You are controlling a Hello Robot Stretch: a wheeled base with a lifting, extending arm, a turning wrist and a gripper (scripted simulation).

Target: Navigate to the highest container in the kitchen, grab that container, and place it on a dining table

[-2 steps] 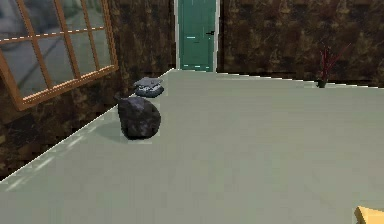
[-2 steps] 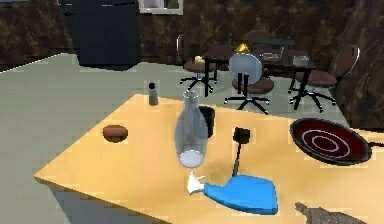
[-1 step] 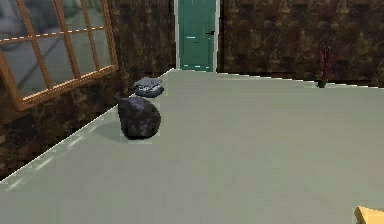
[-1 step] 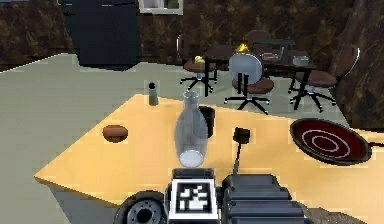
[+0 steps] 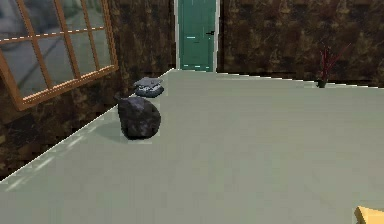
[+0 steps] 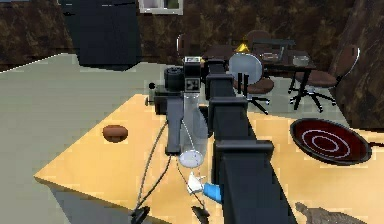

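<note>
Gripper: its dark body and thin fingers sit at the far end of the arm, over the wooden table. I cannot tell whether it holds anything, because a thing stands on the tabletop right at it.
Container: a tall, clear, bottle-like container stands upright on the wooden table with its round foot on the tabletop.
Container against gripper: its upper part overlaps the gripper's body in the arm side view, and its foot lies by the fingers, just beside the arm on the arm side view's left. Whether they touch cannot be told.
Near the foot: a small blue thing lies on the table against the arm, with the gripper's thin fingers beside it.
Brown lump: a round brown lump lies on the table toward the arm side view's left, well apart from the container.
Pan: a dark round pan with red rings lies on the table on the other side of the arm.
Beyond the table: a dark cabinet stands by the far wall, and office chairs stand at the arm side view's right.
Ahead: in the forward view a dark rock-like lump sits on the floor, near the wall with the window. A green door is in the far wall.
</note>
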